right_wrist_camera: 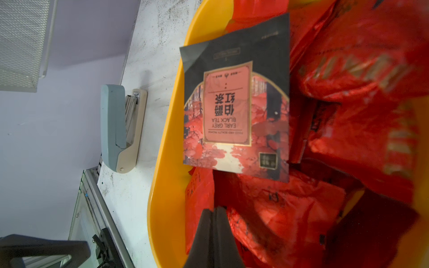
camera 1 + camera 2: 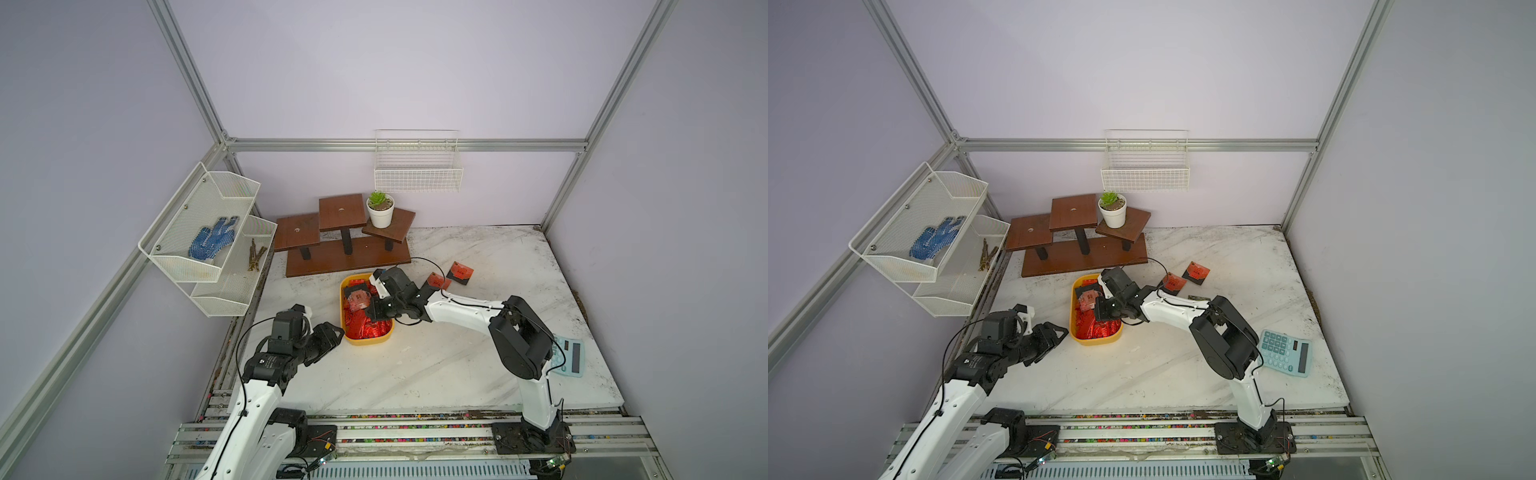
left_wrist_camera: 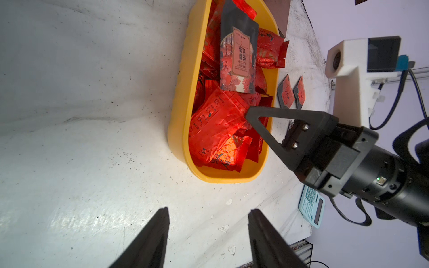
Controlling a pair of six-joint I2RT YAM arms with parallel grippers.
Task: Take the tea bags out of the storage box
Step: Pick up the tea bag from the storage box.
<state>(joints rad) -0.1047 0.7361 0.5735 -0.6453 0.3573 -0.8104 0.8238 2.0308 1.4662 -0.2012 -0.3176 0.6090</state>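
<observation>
The yellow storage box (image 2: 365, 340) (image 2: 1096, 341) (image 3: 183, 92) (image 1: 167, 162) sits mid-table, full of shiny red tea bags (image 2: 370, 328) (image 3: 216, 125) (image 1: 348, 139). A black packet with a red label (image 3: 236, 58) (image 1: 236, 111) lies on top of them. Two more black packets (image 2: 460, 272) (image 2: 436, 281) lie on the table right of the box. My right gripper (image 2: 376, 311) (image 2: 1104, 311) (image 3: 249, 112) (image 1: 214, 210) reaches down into the box, shut, its tips against the red sachets; no sachet shows between them. My left gripper (image 2: 332, 332) (image 2: 1059, 332) (image 3: 209, 210) hovers open and empty beside the box's near left corner.
A pale blue calculator (image 2: 571, 357) (image 2: 1285, 353) lies near the right arm's base. A stapler (image 1: 120, 127) sits left of the box. Behind stand a wooden riser (image 2: 345, 241) with a potted plant (image 2: 380, 210), and white wire baskets (image 2: 417, 166) (image 2: 208, 232) hang on the walls.
</observation>
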